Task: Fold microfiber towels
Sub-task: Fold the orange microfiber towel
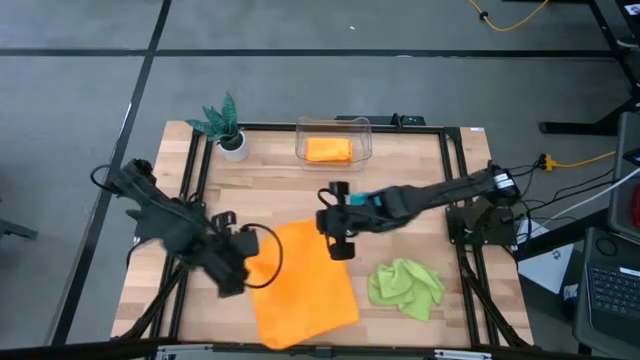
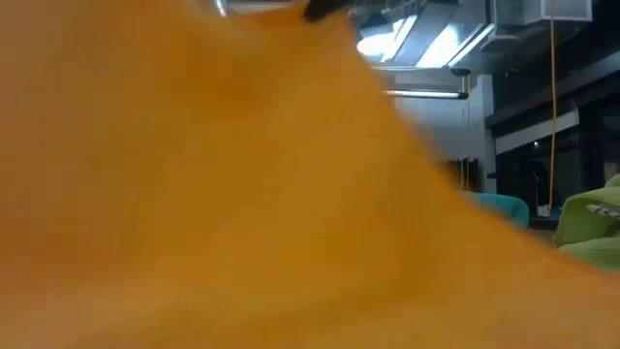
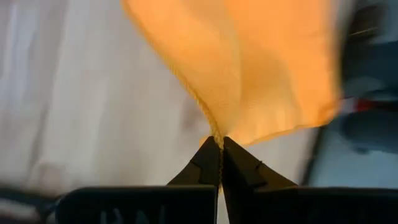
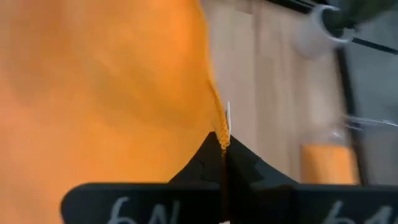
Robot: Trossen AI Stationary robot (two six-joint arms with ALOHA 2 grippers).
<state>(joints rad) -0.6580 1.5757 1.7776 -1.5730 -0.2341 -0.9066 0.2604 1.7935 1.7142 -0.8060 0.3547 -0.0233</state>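
Observation:
An orange microfiber towel (image 1: 305, 285) spreads between my two grippers and reaches toward the table's near edge; it fills most of the low view (image 2: 194, 194). My left gripper (image 1: 258, 268) is shut on its left side. My right gripper (image 1: 340, 248) is shut on its far right side. A lime green towel (image 1: 407, 285) lies crumpled on the table to the right, also seen in the low view (image 2: 593, 221). A second orange towel (image 1: 328, 150) lies folded in a clear box at the far edge. My left gripper pinches the orange towel's stitched edge (image 3: 216, 132) at a corner between its two shut fingertips, coming steeply from above. The cloth fans out away from the fingers. My right gripper pinches the towel's hemmed edge (image 4: 221, 127) between its shut fingertips, slanting down from the table's right. The cloth spreads away to one side of the fingers.
A clear box (image 1: 334, 140) stands at the far middle of the table. A green plant in a white pot (image 1: 228, 128) stands at the far left. Bare wood (image 1: 270, 190) lies between the box and the held towel.

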